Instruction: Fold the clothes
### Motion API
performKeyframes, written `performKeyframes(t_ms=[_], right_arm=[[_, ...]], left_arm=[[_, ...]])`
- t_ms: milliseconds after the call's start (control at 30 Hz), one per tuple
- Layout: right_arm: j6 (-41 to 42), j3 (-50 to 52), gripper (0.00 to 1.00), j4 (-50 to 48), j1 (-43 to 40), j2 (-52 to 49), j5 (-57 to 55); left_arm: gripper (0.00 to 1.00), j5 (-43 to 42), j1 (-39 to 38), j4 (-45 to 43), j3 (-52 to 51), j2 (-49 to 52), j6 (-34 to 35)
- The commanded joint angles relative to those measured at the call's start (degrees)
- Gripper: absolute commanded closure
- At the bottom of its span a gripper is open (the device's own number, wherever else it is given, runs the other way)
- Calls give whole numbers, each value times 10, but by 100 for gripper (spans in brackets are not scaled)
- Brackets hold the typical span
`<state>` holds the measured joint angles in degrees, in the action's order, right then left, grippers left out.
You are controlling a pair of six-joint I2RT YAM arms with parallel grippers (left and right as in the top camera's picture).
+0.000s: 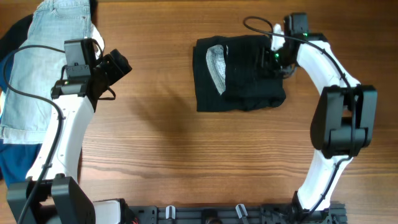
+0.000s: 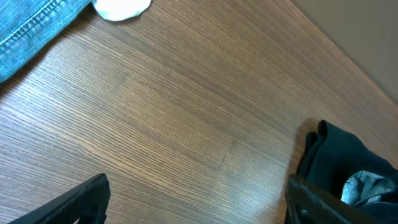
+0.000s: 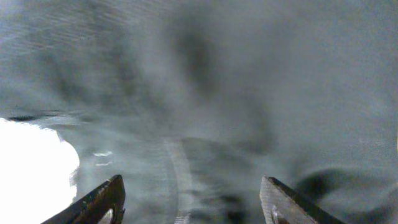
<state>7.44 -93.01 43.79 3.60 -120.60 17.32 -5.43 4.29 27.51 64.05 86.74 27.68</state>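
The black shorts (image 1: 239, 74) lie folded in a compact rectangle at the table's back centre, with the pale grey lining (image 1: 216, 65) showing on the left part. My right gripper (image 1: 272, 55) is open and low over the shorts' right upper part; its wrist view is filled with dark fabric (image 3: 236, 93) between the open fingers (image 3: 193, 196). My left gripper (image 1: 118, 64) is open and empty over bare wood, well left of the shorts. A corner of the shorts shows in the left wrist view (image 2: 348, 162), by the open fingers (image 2: 199, 199).
Light-blue denim shorts (image 1: 43, 68) lie at the far left, over a bright blue garment (image 1: 12, 158) and a dark item at the top-left corner. The denim also shows in the left wrist view (image 2: 31, 25), beside a white object (image 2: 121, 7).
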Motion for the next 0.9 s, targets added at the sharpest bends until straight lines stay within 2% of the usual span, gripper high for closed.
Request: performKeyframes(t_ms=[0,133,233,433,567,600,633,667,733,767,867], right_arm=[[-5,-34,22,6,84,49,-18],[24,-34,16,-7,198,16,-117],[48,-34,11,-29,239,-23,-171],[48,-34,1,-78,243,-80,-213],[30,-34,3,-82,256,-111,-200],[29,-34,8,-82,259,-112,-202],[31,-34,20,-81,261,-113,-216],[33,-34,57,-78,261,-113,-246],[38,-33,92,-69,256,-118,-279],[40,-33,96,-62,251,-123,-295],[48,-33,96,-52,205,-131,-313]], left_arm=[[9,15,7,-2,1,4,-3],[9,25,8,-2,1,4,-5],[9,47,25,11,1,4,-5],[9,47,73,32,1,4,-5],[9,47,80,36,1,4,-5],[9,46,80,36,1,4,-5],[10,46,80,37,1,4,-5],[9,46,80,40,1,4,-5],[9,46,80,43,1,4,-5],[9,46,80,46,1,4,-5],[9,46,79,58,1,4,-5]])
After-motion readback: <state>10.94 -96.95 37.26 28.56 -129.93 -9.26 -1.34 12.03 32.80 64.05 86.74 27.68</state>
